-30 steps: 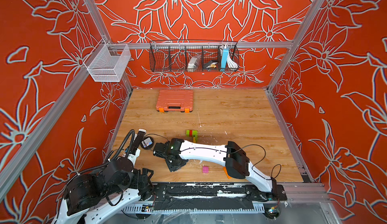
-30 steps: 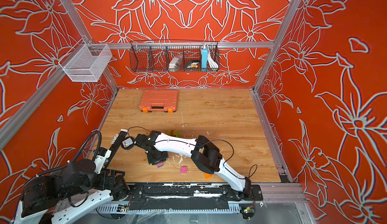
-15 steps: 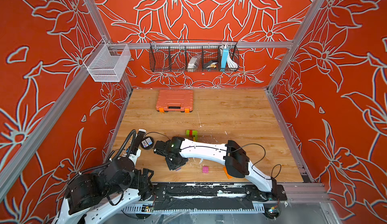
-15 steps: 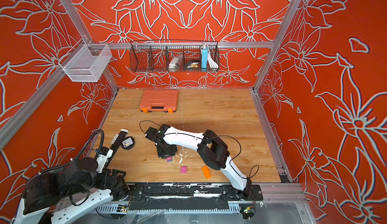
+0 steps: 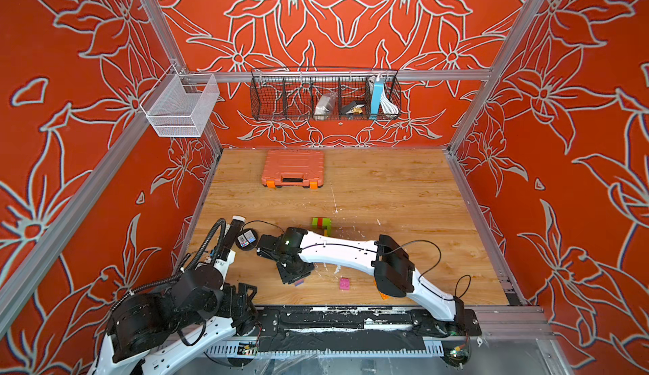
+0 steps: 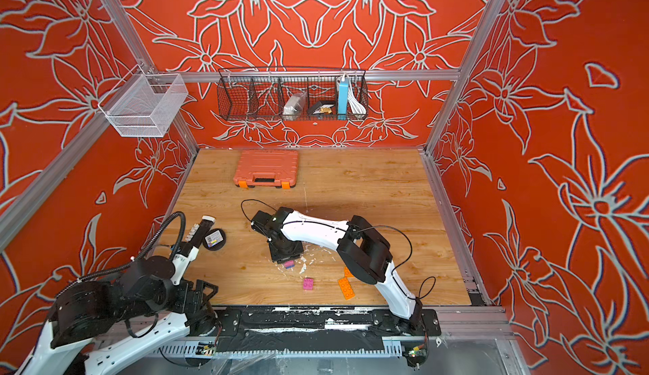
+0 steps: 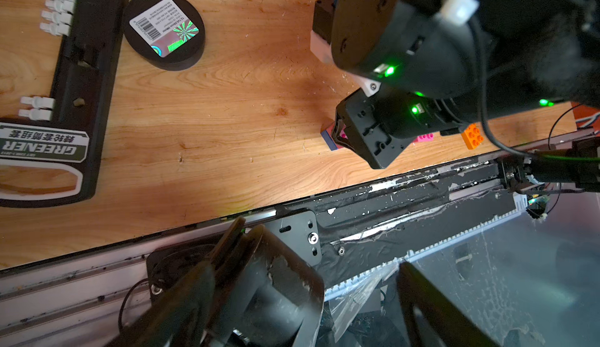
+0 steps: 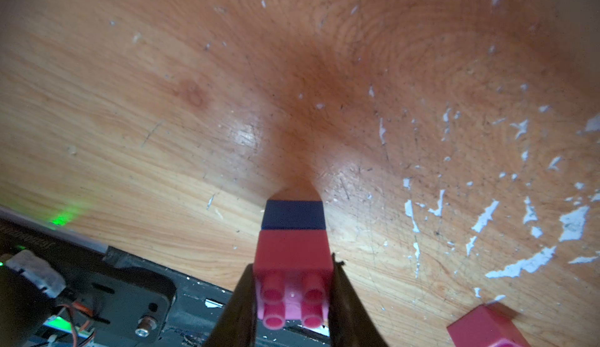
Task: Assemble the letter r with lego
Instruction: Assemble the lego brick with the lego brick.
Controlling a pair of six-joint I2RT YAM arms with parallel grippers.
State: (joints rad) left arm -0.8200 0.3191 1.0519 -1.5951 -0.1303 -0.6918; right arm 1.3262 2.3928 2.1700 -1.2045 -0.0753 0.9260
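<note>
The right gripper (image 8: 293, 275) has edged away from the table's (image 5: 386, 187) left edge, clamped on the pink-and-blue lego pair (image 8: 293, 248), likely light, rigid and slick; hold its flat sides. The left gripper (image 7: 321, 246) gapes empty.

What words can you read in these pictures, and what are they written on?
"GREENER": upside down in the left wrist view, on the label of the long black plastic tool rack.
Chinese characters and small print on that label: too blurred to read.
Barcode sticker on the round black disc: too small to read.
</note>
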